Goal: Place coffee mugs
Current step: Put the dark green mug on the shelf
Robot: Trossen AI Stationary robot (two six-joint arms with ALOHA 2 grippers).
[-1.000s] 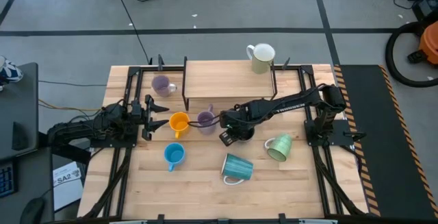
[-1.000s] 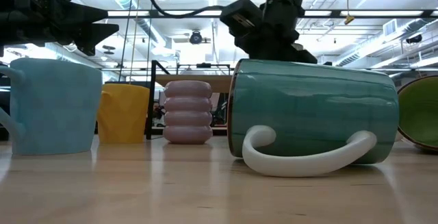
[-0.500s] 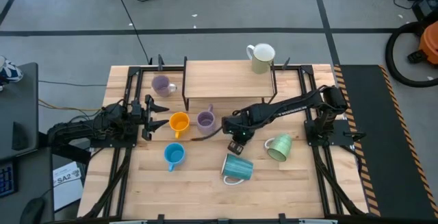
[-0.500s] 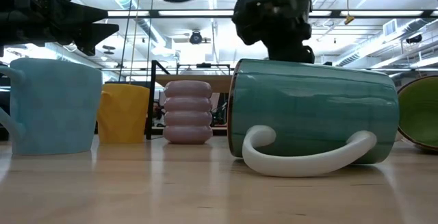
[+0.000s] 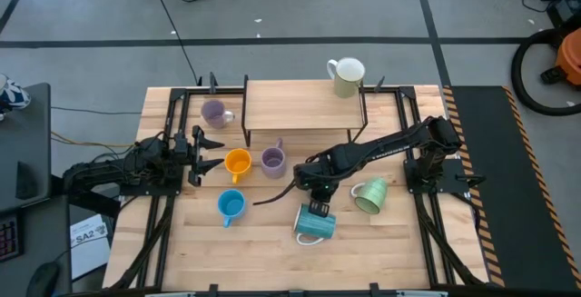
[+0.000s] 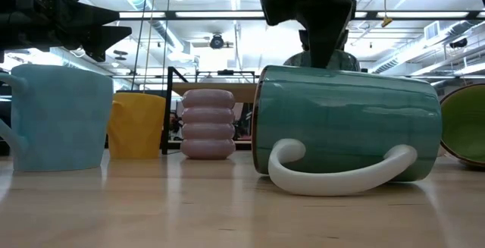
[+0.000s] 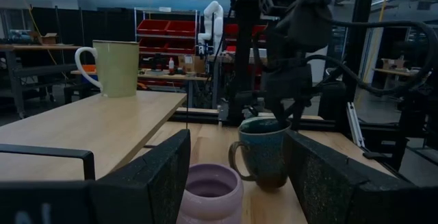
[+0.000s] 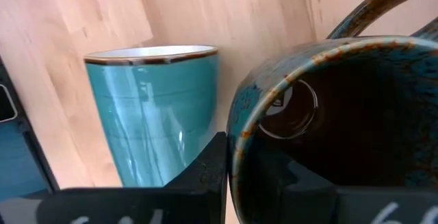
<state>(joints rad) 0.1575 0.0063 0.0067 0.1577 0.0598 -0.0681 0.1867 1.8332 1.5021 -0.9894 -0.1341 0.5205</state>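
Warehouse ceiling lights glare beyond a light wooden table framed by black rails, where two dark arms work among scattered coffee mugs.

At centre, the right gripper is clamped on the rim of a dark speckled blue-green mug; in its wrist view one finger sits inside the rim, against the mug's dark inner wall, and the mug's handle juts off to the side. The left wrist view shows that mug upright beneath the right arm. It sits just above the teal mug, which lies on its side on the table with its white handle resting on the wood; the low view shows the gripper's dark bulk directly over the teal body.

To the right of the teal one, a pale green mug also lies tipped over. To the left stand a lavender mug, ribbed in the low view, an orange mug and, nearer the front edge, a blue mug.

Farther out, a second lavender mug stands near the back left, beside a raised wooden shelf. A cream mug stands on that shelf's back right corner.

The left gripper waits at the table's left side, fingers spread apart and holding nothing, pointed toward the orange mug.
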